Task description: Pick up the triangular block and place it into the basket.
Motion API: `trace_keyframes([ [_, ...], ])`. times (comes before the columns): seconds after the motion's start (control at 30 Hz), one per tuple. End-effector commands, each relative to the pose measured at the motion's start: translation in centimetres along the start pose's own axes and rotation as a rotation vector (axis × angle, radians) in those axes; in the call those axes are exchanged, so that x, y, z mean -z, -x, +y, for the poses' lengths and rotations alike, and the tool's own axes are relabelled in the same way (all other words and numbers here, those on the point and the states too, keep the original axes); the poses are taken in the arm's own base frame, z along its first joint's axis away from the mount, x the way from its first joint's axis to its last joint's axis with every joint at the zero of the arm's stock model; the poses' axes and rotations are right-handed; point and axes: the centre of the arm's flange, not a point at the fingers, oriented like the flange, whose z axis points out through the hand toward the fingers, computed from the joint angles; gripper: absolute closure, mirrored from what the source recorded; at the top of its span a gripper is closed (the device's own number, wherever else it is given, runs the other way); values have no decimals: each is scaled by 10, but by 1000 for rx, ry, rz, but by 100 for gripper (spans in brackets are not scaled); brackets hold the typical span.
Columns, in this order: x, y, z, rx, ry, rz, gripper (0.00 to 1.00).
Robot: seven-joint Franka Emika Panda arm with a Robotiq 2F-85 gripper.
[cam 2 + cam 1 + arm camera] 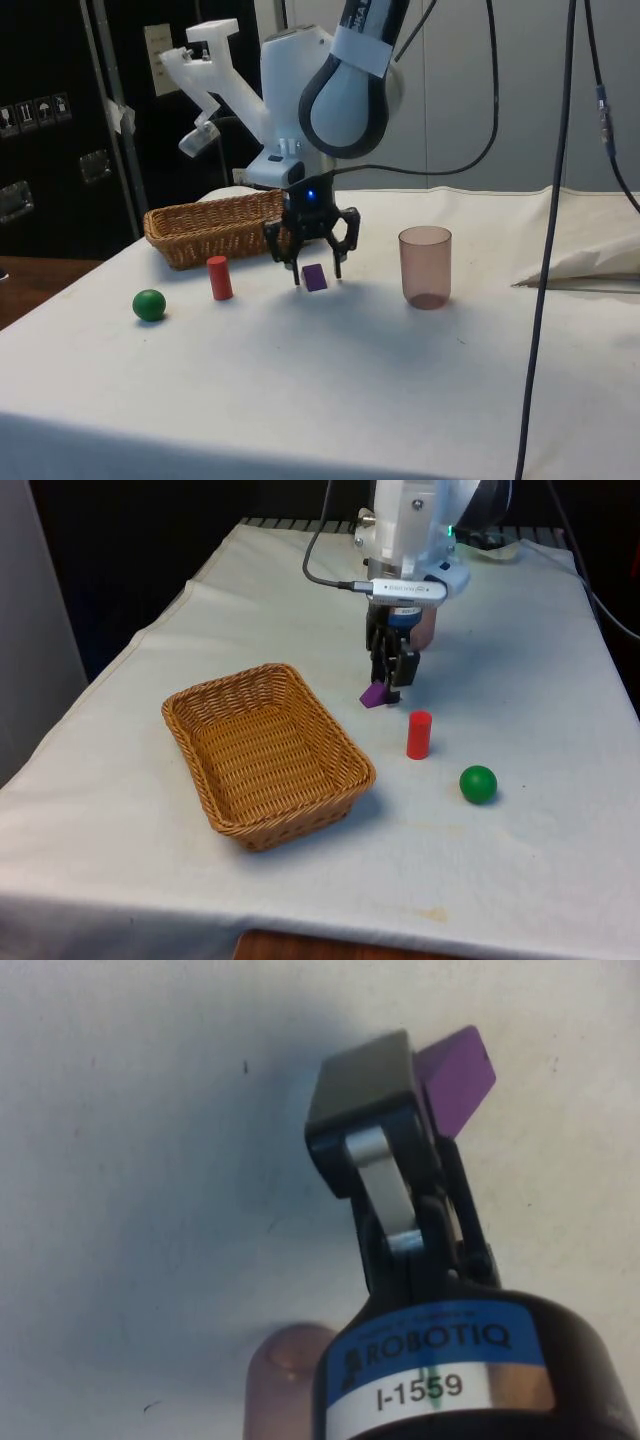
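Observation:
The purple triangular block [373, 694] [314, 277] [458, 1078] sits between the fingers of my black gripper [388, 692] [317, 278] [420, 1095], which is closing on it. The block rests on the white cloth, and one corner sticks out past the near finger [365, 1090]. The woven wicker basket [345, 780] [200, 232] stands apart from the gripper, towards the front view's left and nearer that camera. Its inside looks bare.
A red cylinder [419, 734] [219, 277] stands upright close to the gripper. A green ball [478, 784] [149, 305] lies beyond it. A translucent pinkish cup [425, 265] [428, 630] [285, 1380] stands on the gripper's other side.

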Motion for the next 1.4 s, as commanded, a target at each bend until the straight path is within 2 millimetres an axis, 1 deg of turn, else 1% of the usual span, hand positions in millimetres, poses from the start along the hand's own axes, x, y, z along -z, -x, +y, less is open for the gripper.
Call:
trace_keyframes([
  [0.0, 0, 1, 1, 3, 12, -4, 38],
  [0.03, 0, 1, 1, 3, 12, -4, 46],
  [0.13, -1, 1, 1, 4, 11, -4, 60],
  [0.17, 0, 1, 1, 4, 12, -4, 65],
  [0.2, 0, 0, 0, 1, 0, 0, 67],
  [0.33, 1, 2, 1, 4, 12, -4, 67],
  [0.47, 15, 6, 2, 14, 13, -2, 67],
  [0.5, 7, 4, 3, 9, 8, -4, 67],
  [0.53, 19, 8, 3, 17, 13, -2, 67],
  [0.67, 35, 13, 4, 24, 12, 2, 67],
  [0.77, 46, 17, 6, 27, 13, 5, 67],
  [0.8, 46, 16, 5, 24, 12, 10, 67],
  [0.83, 53, 19, 7, 29, 14, 7, 67],
  [1.07, 76, 27, 10, 33, 14, 14, 67],
  [1.1, 74, 26, 10, 28, 15, 19, 67],
  [1.13, 83, 31, 12, 32, 16, 16, 67],
  [1.27, 95, 40, 17, 31, 16, 19, 67],
  [1.37, 103, 50, 22, 27, 15, 19, 67],
])
